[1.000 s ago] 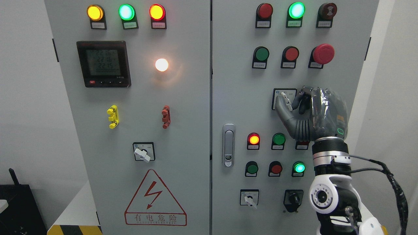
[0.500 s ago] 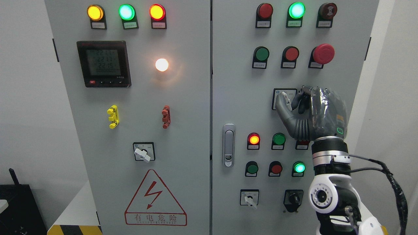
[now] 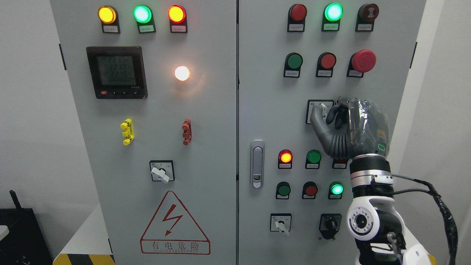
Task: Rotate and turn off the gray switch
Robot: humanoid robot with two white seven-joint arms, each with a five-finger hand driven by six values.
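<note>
The gray rotary switch (image 3: 323,109) sits on a square plate (image 3: 311,105) on the right cabinet door, below the row of green and red push buttons. Its pale handle stands nearly upright between my fingers. My right hand (image 3: 323,114) reaches up from the lower right, with the thumb (image 3: 315,119) to the left of the handle and the curled fingers (image 3: 336,112) to its right, shut on it. The hand hides the plate's right half. My left arm is out of view.
Similar gray switches sit on the left door (image 3: 160,173) and at the lower right (image 3: 282,224), beside a black selector (image 3: 330,223). A door latch (image 3: 257,163) is left of the hand. A red mushroom button (image 3: 363,60) sticks out above it.
The switch handle has turned from leaning left to nearly upright in my right hand. The hand twisted slightly.
</note>
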